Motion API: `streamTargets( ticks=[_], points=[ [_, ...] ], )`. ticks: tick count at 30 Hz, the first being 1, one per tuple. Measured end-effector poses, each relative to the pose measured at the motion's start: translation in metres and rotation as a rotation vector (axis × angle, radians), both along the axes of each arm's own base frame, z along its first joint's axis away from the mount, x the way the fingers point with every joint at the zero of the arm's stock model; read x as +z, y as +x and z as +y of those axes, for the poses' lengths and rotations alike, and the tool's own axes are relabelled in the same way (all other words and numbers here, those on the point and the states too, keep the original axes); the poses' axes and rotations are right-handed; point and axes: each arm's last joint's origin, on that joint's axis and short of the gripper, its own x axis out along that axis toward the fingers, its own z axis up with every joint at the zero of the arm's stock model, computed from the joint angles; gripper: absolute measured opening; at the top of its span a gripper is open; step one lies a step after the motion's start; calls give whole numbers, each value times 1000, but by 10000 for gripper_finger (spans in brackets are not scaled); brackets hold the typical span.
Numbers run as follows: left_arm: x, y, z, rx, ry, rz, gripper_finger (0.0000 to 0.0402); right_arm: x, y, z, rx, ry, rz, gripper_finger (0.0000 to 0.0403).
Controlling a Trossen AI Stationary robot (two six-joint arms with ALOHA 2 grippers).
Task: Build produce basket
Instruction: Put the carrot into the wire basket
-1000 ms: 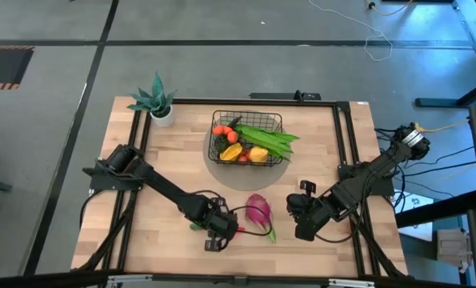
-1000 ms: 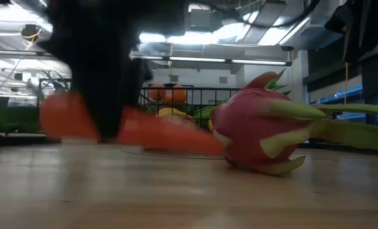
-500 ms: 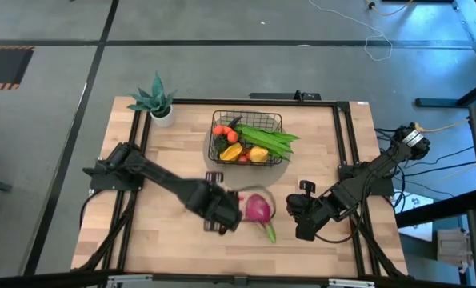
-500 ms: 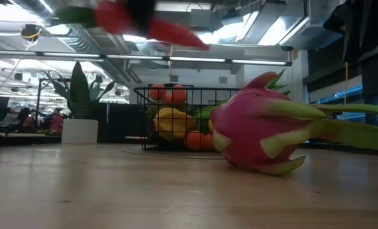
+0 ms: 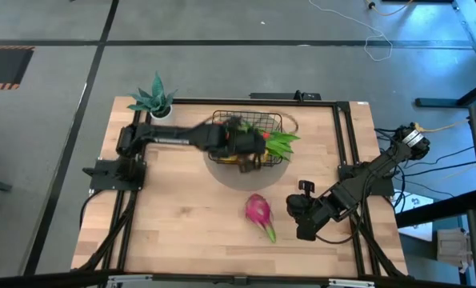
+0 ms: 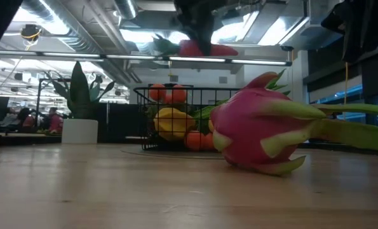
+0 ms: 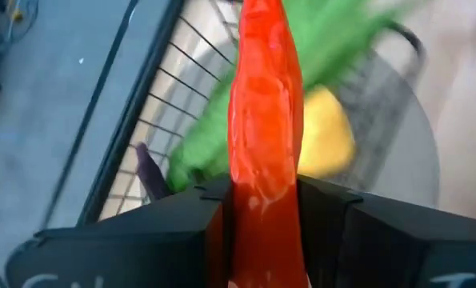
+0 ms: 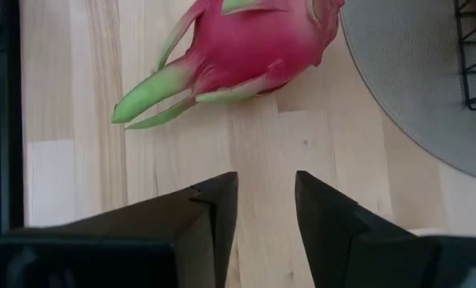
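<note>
My left gripper hangs over the black wire basket, shut on an orange-red carrot with a green top. The basket stands on a grey round mat and holds oranges, a yellow fruit and long green bean pods. A pink dragon fruit lies on its side on the bare wood in front of the mat. My right gripper is open and empty, just to the right of the dragon fruit. My left gripper pinches the carrot's two sides, about mid-length, between its two fingers. The fingers come from above and lie across the carrot. The carrot hangs roughly level, lifted clear above the basket's rim, its pointed end away from the wrist.
A teal potted plant in a white pot stands at the table's far left corner. Black rails run along the table's sides. Bare wood spreads across the near left of the table.
My left gripper, shut on the carrot, has lifted it off the wood beside the dragon fruit, risen, and swung toward the table's far edge until it hangs over the basket. The dragon fruit has stayed where it was.
</note>
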Motion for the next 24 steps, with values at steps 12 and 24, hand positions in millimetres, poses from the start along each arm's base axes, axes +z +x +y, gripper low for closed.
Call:
streamTargets(
  ticks=[12, 24],
  points=[
    [7, 9, 56, 49, -161, -183, 74, 0, 0, 0, -3, 2, 0, 116],
    [7, 6, 75, 29, -119, -144, 74, 0, 0, 0, -9, 5, -1, 116]
  ],
)
